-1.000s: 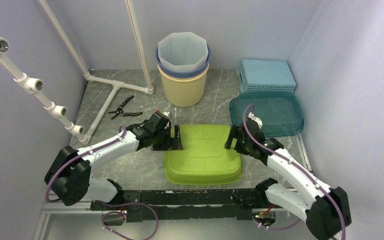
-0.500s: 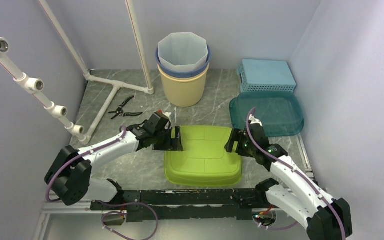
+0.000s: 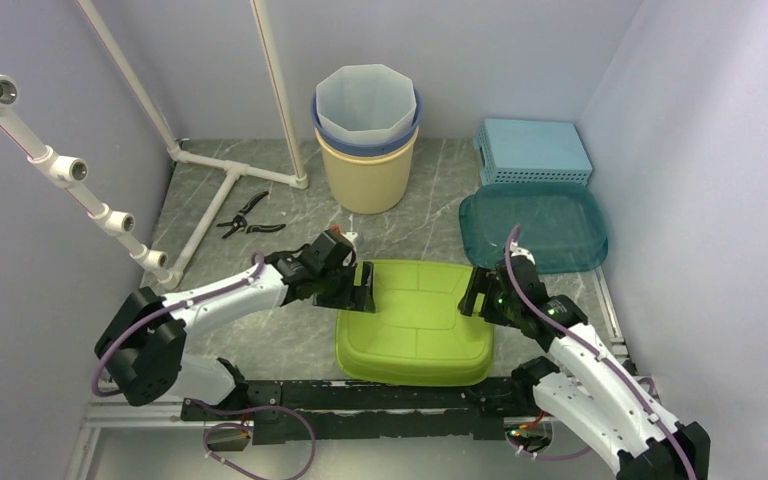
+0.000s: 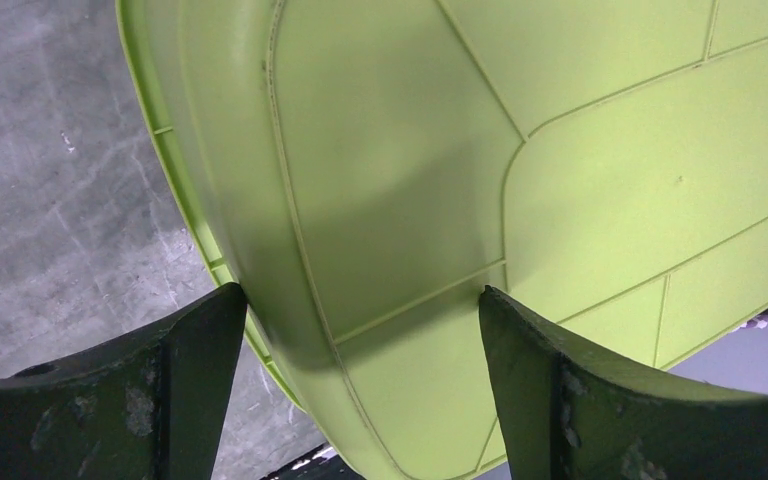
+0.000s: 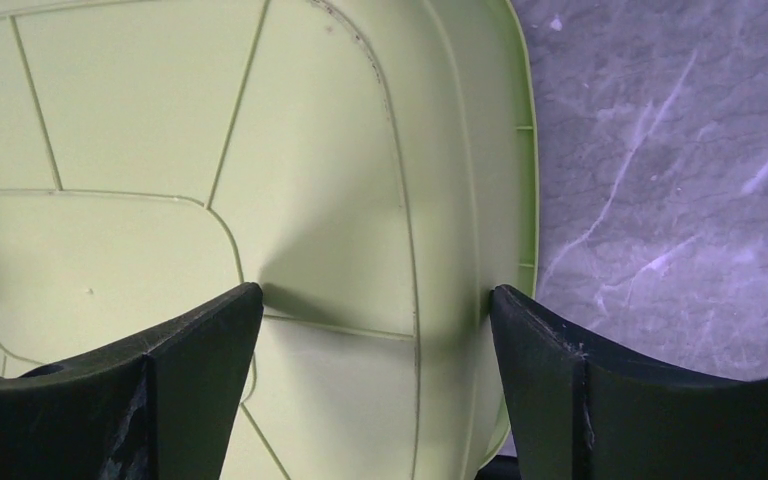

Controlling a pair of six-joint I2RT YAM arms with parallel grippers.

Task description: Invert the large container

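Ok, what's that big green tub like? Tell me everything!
The green tub is big, smooth plastic with rounded corners. It lies upside down on the grey marbled table, near the arms. Its flat bottom faces up, with thin raised lines crossing it and a small lip round the rim. The left fingers and right fingers stand open over its two sides; whether they touch it is unclear.

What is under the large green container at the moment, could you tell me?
The green container sits bottom-up on the marble table, which shows beside its rim. Its opaque shell covers everything beneath, so whether anything lies under it cannot be seen.
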